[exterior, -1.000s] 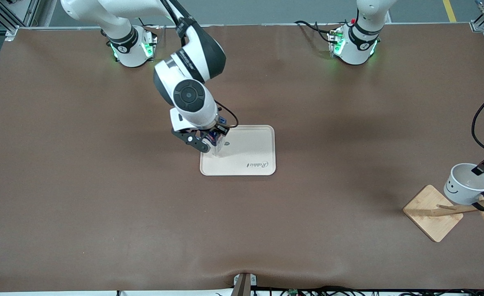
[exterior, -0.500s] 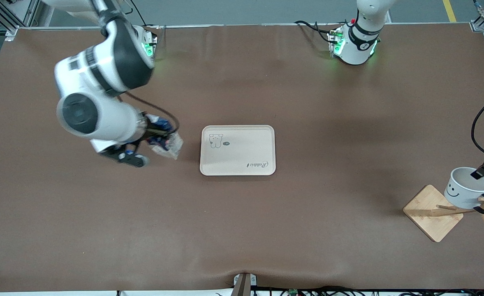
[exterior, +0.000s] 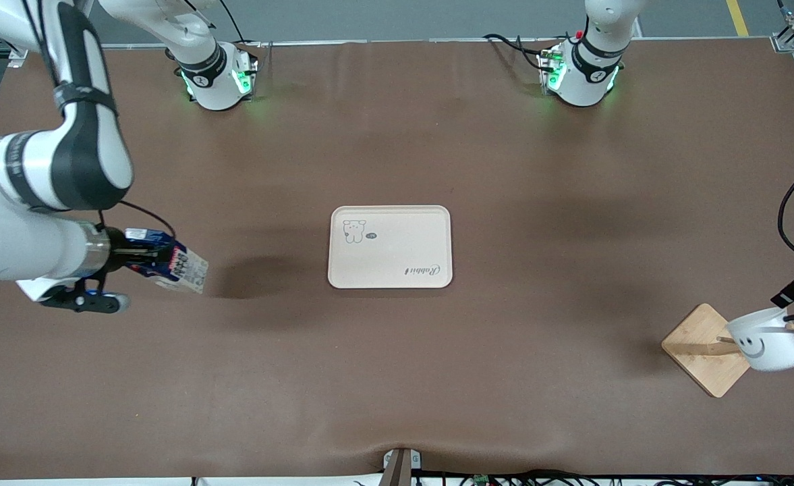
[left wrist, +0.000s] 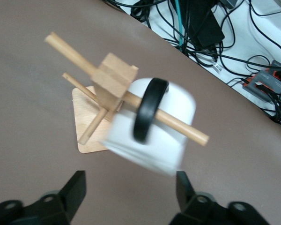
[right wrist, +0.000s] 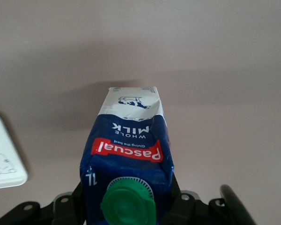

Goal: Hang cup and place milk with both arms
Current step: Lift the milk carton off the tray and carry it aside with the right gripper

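The milk (exterior: pixel 179 268), a blue and white carton with a green cap, hangs tilted in my right gripper (exterior: pixel 142 258) over the bare table toward the right arm's end, away from the tray. In the right wrist view the jaws (right wrist: pixel 126 199) are shut on the carton (right wrist: pixel 129 140) just below its cap. The cup (exterior: pixel 766 343), white with a smiley face, hangs tilted by its black handle (left wrist: pixel 147 110) on a peg of the wooden rack (exterior: pixel 703 347). My left gripper (left wrist: pixel 130 180) is open and empty, close to the cup (left wrist: pixel 164 136) but apart from it.
A cream tray (exterior: pixel 403 236) with a bear print lies at the table's middle, with nothing on it; its corner shows in the right wrist view (right wrist: pixel 2 164). Cables lie off the table edge near the rack (left wrist: pixel 114 77).
My right arm swung from over the tray toward its own end of the table, carrying the milk. The cup dropped and tipped onto the rack peg; my left gripper has let it go.
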Motion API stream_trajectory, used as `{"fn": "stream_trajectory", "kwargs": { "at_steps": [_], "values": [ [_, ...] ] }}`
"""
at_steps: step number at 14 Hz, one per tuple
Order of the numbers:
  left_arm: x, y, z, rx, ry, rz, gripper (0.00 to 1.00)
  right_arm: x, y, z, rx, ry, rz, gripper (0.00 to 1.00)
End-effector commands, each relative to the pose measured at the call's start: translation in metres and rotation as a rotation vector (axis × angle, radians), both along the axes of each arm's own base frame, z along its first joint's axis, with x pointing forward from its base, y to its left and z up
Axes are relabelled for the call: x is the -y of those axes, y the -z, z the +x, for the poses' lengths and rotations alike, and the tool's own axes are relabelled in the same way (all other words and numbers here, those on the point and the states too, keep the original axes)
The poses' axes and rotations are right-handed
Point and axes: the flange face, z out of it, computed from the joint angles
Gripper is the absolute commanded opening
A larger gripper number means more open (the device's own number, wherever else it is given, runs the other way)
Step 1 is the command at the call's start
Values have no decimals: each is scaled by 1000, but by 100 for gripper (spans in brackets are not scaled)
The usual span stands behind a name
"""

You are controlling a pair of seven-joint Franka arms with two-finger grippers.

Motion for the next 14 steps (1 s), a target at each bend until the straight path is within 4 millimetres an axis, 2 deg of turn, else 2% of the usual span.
{"fn": "stream_trajectory", "kwargs": {
  "at_steps": [1, 3, 5, 7, 9, 11, 14],
  "values": [
    [13, -19, 0, -35, 35, -5, 100, 35, 16, -6, -25, -10, 8, 0],
    [26, -39, -4, -76, 64, -2, 100, 70, 25, -11, -45, -21, 30, 0],
    [40, -57, -8, -127, 104, 45, 100, 94, 32, -20, -71, -35, 1, 0],
    [54, -77, -13, -188, 143, 75, 100, 107, 39, -33, -97, -29, -2, 0],
    [64, -95, -19, -233, 162, 69, 100, 122, 61, -50, -123, -22, -2, 1],
    [66, -108, -27, -282, 193, 67, 100, 124, 81, -71, -109, -31, 8, 1],
    [75, -127, -39, -309, 305, 92, 100, 124, 94, -79, -113, -30, 11, 1]
  ]
}}
